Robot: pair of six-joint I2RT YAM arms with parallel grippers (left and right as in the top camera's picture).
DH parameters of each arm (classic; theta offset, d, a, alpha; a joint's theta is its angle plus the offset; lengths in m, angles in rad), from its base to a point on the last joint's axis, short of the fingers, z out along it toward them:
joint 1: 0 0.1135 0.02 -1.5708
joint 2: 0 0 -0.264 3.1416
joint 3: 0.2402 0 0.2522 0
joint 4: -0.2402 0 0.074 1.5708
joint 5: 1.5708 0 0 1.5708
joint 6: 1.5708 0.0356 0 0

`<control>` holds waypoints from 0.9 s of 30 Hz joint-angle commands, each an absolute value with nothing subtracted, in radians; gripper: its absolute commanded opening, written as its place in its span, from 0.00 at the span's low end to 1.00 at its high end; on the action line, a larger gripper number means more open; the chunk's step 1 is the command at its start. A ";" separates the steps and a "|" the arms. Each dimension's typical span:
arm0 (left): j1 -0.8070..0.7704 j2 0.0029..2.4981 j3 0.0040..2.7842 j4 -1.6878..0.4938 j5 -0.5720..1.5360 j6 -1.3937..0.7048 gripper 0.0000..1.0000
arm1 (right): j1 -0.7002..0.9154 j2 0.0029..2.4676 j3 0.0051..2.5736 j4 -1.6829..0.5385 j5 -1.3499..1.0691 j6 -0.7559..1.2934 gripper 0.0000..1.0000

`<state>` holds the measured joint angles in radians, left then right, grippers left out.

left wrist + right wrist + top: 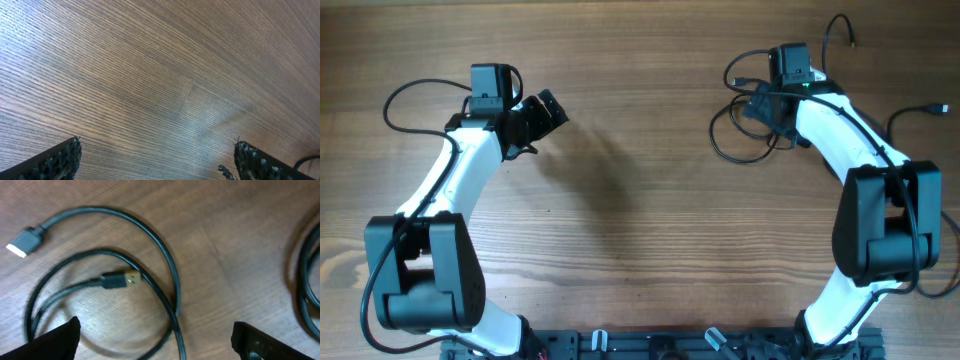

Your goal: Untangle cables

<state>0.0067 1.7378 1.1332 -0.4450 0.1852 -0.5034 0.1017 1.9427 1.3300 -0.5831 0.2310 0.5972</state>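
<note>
Thin black cables (718,152) lie looped on the wooden table at the far right, partly hidden under my right arm. In the right wrist view the loops (165,265) overlap, with a white-tipped plug (24,243) at the left and a gold-tipped plug (122,279) inside the loop. My right gripper (155,342) hangs open over them. One strand (178,337) runs between its fingers (55,340) and lies loose on the wood. My left gripper (157,161) is open over bare wood, far from the cables, at the far left (542,112).
Another thin black cord (837,27) curls at the far right corner, and one more (916,111) lies by the right edge. A dark cable arc (306,280) shows at the right of the right wrist view. Both arm bases stand at the near edge.
</note>
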 commanded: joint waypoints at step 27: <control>0.002 1.749 1.126 -0.419 0.197 -0.509 1.00 | 0.103 1.941 1.319 -0.501 0.216 0.569 1.00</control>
